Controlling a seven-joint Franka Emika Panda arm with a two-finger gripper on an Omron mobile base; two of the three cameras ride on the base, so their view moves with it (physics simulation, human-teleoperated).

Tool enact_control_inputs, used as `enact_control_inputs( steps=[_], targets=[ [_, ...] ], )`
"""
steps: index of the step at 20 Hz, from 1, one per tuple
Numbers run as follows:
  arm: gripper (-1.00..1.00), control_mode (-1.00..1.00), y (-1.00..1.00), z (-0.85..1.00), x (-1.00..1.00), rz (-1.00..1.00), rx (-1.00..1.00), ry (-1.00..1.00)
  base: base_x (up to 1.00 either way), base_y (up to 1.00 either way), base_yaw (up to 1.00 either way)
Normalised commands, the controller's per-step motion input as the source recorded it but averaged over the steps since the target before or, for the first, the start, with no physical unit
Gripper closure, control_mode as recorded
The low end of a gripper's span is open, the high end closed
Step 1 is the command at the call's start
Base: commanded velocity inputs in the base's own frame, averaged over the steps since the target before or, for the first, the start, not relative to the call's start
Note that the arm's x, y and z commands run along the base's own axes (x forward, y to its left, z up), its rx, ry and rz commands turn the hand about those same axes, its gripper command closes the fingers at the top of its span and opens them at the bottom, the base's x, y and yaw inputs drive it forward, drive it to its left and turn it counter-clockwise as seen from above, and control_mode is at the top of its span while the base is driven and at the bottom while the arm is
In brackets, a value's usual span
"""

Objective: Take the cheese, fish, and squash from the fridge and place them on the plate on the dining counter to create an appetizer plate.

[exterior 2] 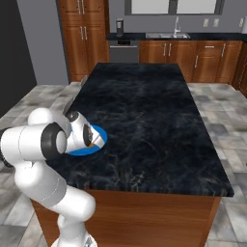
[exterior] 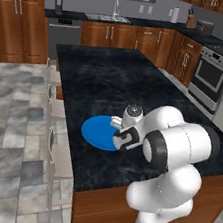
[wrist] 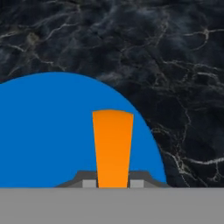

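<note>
The blue plate (exterior: 96,130) (exterior 2: 91,148) (wrist: 48,131) lies near the front left corner of the dining counter (exterior: 113,78) (exterior 2: 144,111) (wrist: 166,52). In the hand view the orange cheese (wrist: 113,146) sits between the fingertips, and my gripper (wrist: 113,183) is shut on it, above the plate's right part. In the base views the hand (exterior: 125,136) (exterior 2: 87,136) hovers over the plate's right part, and the arm all but hides the cheese there. The fish, the squash and the fridge are out of view.
Wall counters with a sink (exterior: 108,18) (exterior 2: 166,35) run along the back. A stove (exterior: 213,73) stands at the right. Chairs (exterior: 56,125) line the island's left side. Most of the black top beyond the plate is bare.
</note>
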Motion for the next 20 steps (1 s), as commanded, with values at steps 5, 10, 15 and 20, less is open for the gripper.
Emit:
enact_control_inputs(
  steps=[5,10,15,20],
  targets=[
    [-1.0,-1.0,0.0,-0.01,-0.04,-0.05,0.0,0.0,0.0,0.0,0.0],
    [-1.0,-1.0,0.0,0.49,-0.5,-0.01,0.0,-0.08,0.0,0.0,0.0],
    [-1.0,-1.0,0.0,0.99,-0.8,0.0,0.03,-0.13,0.0,0.0,0.0],
    [-1.0,-1.0,-0.02,1.0,-0.86,0.0,0.13,-0.06,0.0,0.0,0.0]
  ],
)
